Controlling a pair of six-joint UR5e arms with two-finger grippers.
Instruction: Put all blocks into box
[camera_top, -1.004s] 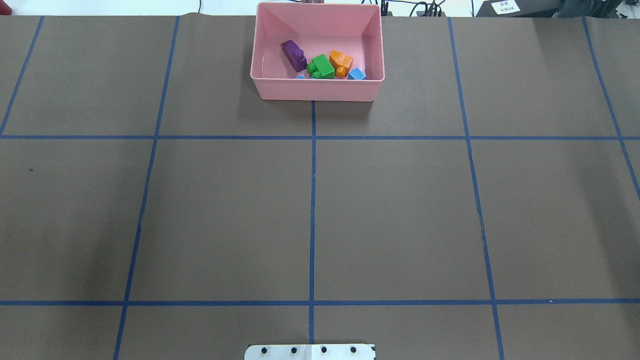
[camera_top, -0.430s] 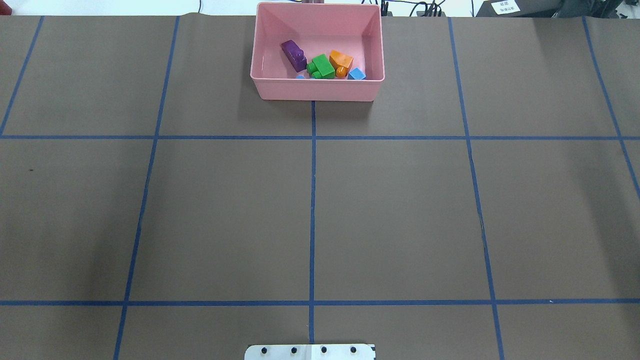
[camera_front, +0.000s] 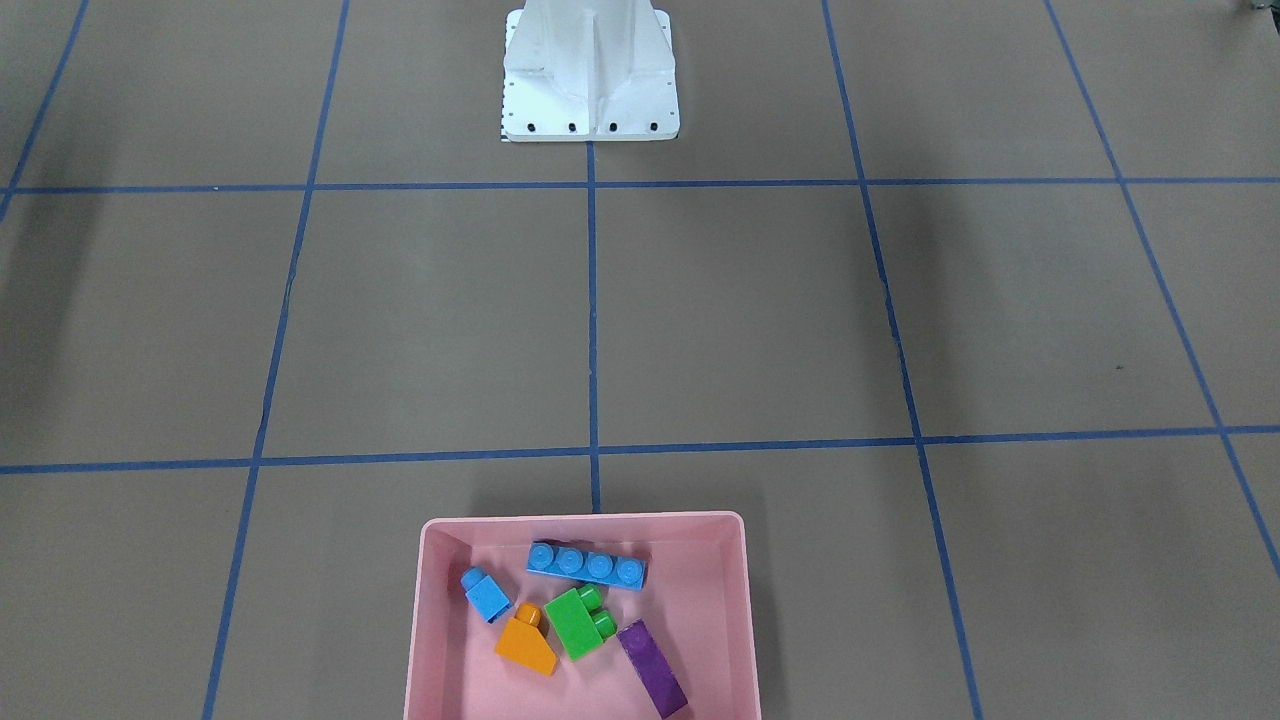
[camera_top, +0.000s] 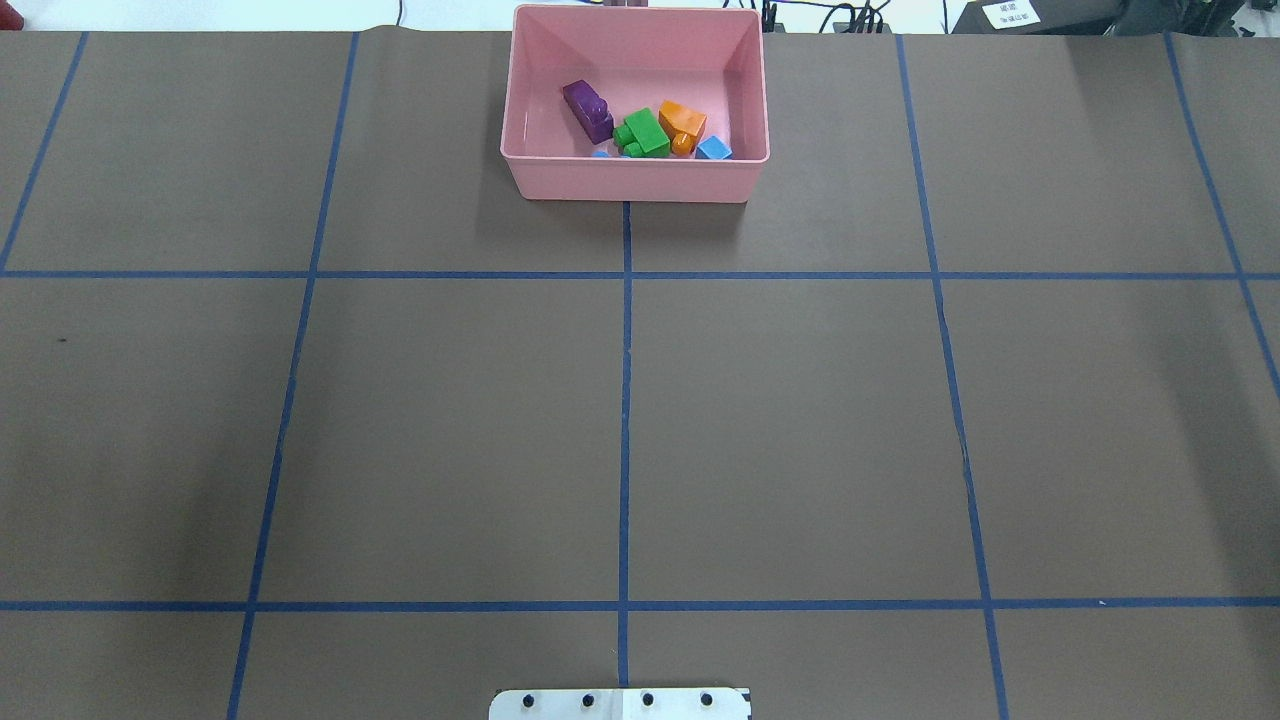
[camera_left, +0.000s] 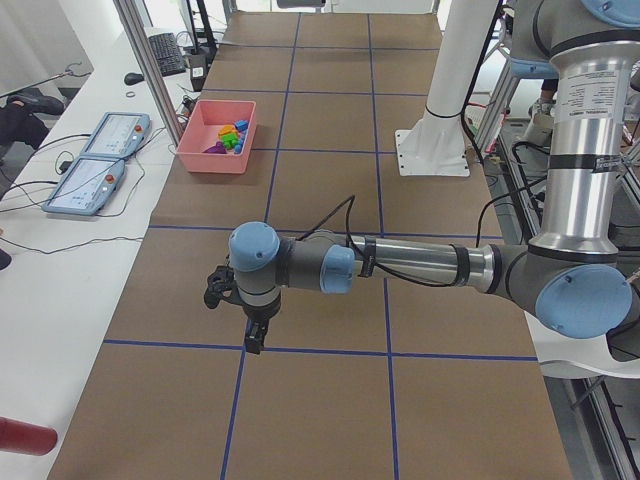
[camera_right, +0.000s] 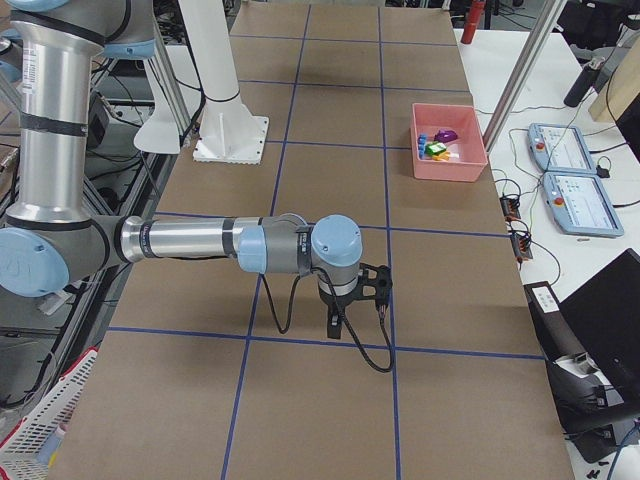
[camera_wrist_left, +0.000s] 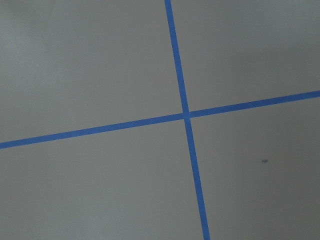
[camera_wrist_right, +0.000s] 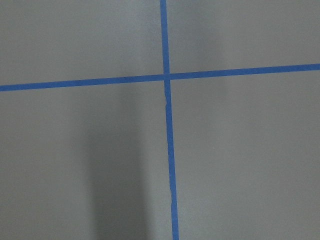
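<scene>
Brown table (camera_top: 800, 430) with a blue tape grid (camera_top: 624, 400). The box (camera_front: 428, 640), lower centre of the front view, holds all five blocks (camera_front: 575, 625). They look light, stiff and slick, so I'd pinch flat sides, not studs. Whether my left gripper (camera_left: 253, 338) and right gripper (camera_right: 334, 326) are clenched or released, I cannot tell.

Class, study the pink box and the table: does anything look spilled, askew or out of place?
Nothing stands out. The orange brick, small blue brick, long blue brick, green brick and purple brick all lie loosely inside the pink box; none sits out on the table.
</scene>
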